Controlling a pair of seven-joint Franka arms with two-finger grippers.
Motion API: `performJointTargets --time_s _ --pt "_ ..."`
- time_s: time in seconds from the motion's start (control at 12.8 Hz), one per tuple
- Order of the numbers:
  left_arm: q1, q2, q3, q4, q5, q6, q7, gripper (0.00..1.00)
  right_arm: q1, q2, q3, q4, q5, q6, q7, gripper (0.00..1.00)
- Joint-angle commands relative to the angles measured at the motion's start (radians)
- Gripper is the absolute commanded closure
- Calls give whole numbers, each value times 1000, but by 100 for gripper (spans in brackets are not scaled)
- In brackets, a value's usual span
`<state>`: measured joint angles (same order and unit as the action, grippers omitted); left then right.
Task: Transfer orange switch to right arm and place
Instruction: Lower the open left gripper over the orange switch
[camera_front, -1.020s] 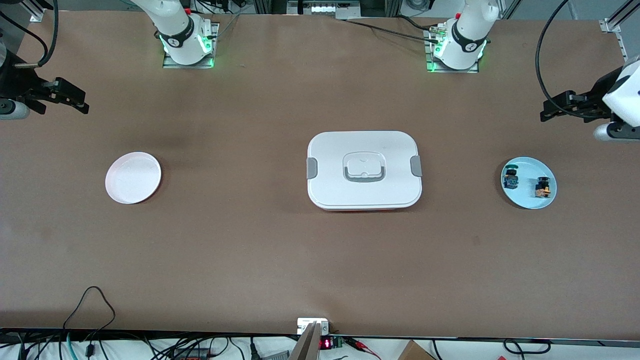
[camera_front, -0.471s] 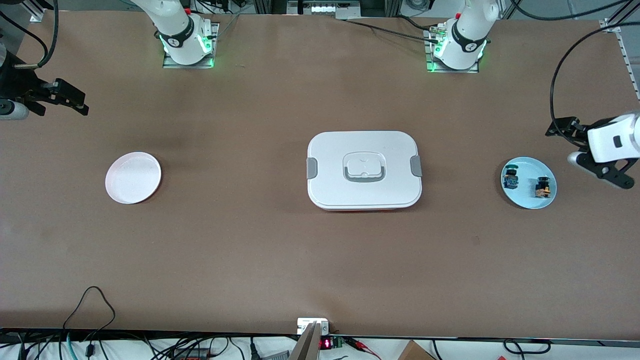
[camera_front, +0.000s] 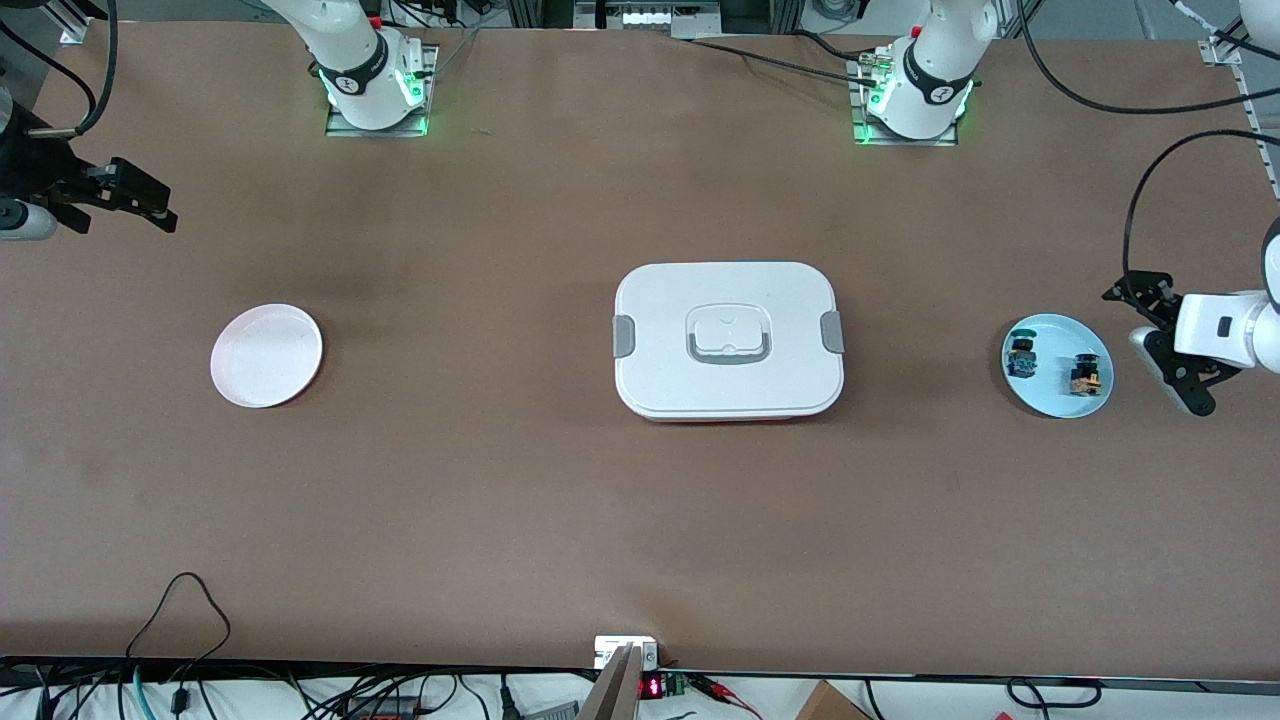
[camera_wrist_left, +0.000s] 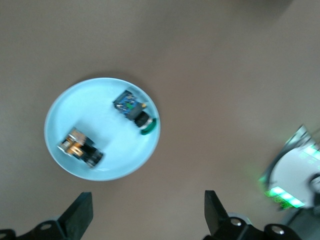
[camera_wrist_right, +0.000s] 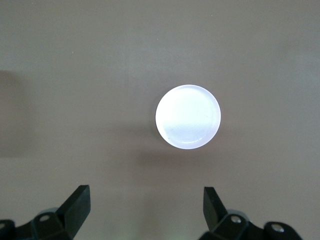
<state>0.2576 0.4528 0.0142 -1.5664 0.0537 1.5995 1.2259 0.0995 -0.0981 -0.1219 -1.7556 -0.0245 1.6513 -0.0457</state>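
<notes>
Two plates, two switches, one lidded container, two grippers.

Blue plate (camera_front: 1057, 399), right of frame: holds orange switch (camera_front: 1086, 375) and blue-green switch (camera_front: 1021, 357), lying apart, neither gripped.

White container (camera_front: 728, 340), frame centre.

White plate (camera_front: 266, 355), left of frame.

Left gripper (camera_wrist_left: 146, 215): at right edge, in air just beside blue plate, fingers spread wide, holding nothing.

Right gripper (camera_wrist_right: 145, 210): upper left edge, waiting, fingers spread, holding nothing.

Left arm (camera_front: 1235, 330) cropped at frame edge
</notes>
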Motion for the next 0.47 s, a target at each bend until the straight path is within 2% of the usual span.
performJointTargets --time_s 0.0,0.16,0.39 --pt "61 76 -14 16 -8 110 316 2 -3 18 1 22 6 34 10 0" --pt "74 112 -14 14 -14 192 482 2 -4 21 -1 22 9 35 9 0" --pt "81 57 -17 -110 -15 310 633 1 -3 21 1 24 8 35 9 0"
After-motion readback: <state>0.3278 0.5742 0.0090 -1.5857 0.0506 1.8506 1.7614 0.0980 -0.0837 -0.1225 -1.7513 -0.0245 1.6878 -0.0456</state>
